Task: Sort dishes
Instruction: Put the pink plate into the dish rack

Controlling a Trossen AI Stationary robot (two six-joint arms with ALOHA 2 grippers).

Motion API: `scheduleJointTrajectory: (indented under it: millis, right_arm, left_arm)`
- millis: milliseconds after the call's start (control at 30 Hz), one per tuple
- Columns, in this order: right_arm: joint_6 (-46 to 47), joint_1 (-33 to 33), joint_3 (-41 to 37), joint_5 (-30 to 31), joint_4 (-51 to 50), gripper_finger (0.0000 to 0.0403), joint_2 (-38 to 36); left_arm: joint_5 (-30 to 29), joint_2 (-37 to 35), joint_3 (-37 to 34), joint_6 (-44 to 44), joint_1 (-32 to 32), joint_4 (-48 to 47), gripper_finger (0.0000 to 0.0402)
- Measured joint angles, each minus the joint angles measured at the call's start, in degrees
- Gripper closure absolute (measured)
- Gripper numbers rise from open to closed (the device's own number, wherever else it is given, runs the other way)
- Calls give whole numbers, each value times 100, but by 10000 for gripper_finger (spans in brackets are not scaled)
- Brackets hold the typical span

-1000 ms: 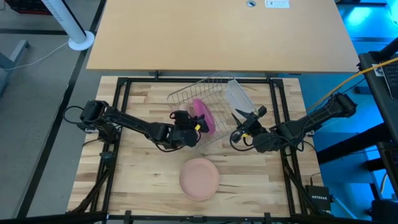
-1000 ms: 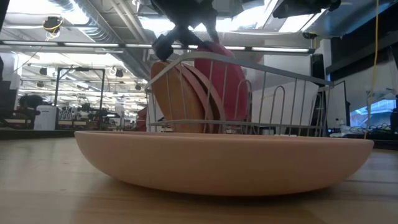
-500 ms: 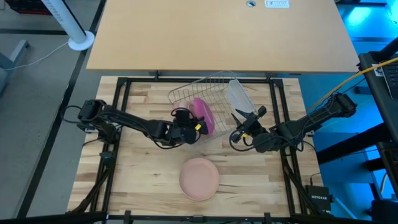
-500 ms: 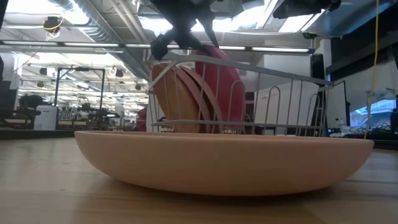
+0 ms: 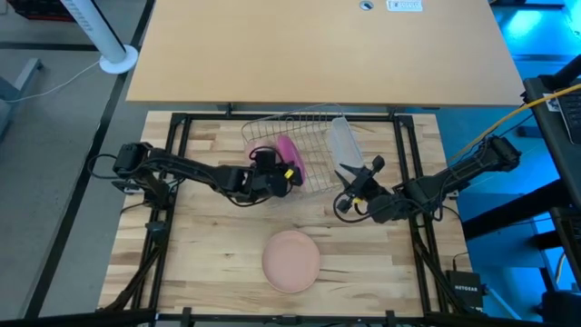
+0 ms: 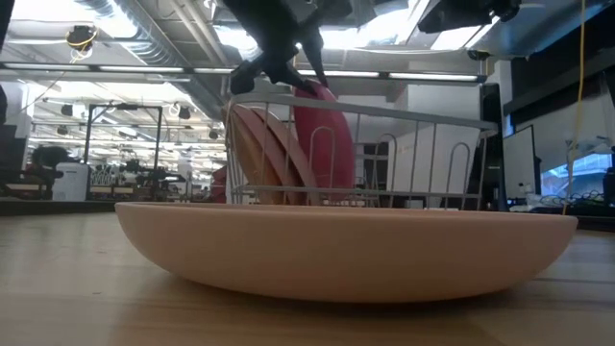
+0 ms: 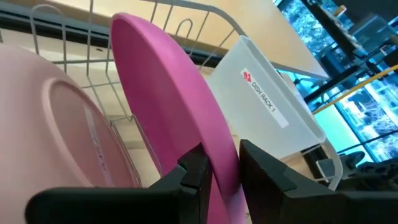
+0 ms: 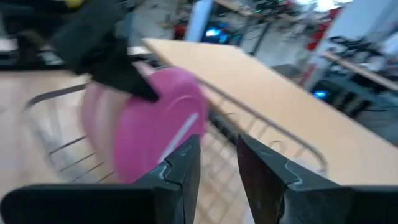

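Wood covers the table [image 5: 209, 245], the biggest thing here. On it stands the silver wire rack [image 5: 318, 127], with a white plastic bin [image 5: 343, 141] at its side.

The pale peach plate [image 5: 291, 261] lies flat near the front edge, well apart from the rack. It is not in the rack yet.

The magenta-pink plate [image 7: 168, 118] stands on its edge inside the rack. Just beside it stand light pink plates [image 6: 255, 154], also inside the rack.

The left gripper [image 7: 217, 171] pinches the rim of the magenta-pink plate, one finger on each side. This looks like the step of setting the pink plate into its slot.

The right gripper [image 8: 217, 165] waits beside the rack near the bin (it holds nothing). Its fingers stand a little apart.

Next, the left fingers likely need to spread and let go once the plate rests safely. Then the peach plate should be picked up.
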Motion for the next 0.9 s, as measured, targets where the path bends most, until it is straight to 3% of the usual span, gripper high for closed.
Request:
scheduleJointTrajectory:
  millis: [233,500,733,900]
  right_arm:
    - [-146,-239,0,-587,-700,292,0]
    - [-273,-1266,0,-2531,-1167,292,2]
    - [-795,-1625,0,-4299,-1213,292,2]
    - [-898,-1618,0,-4526,-1219,292,91]
  left_arm:
    - [163,0,4,140,126,-197,333]
    - [342,0,7,-203,95,-686,333]
    - [647,0,7,-135,58,-741,333]
    - [702,4,7,43,55,-726,333]
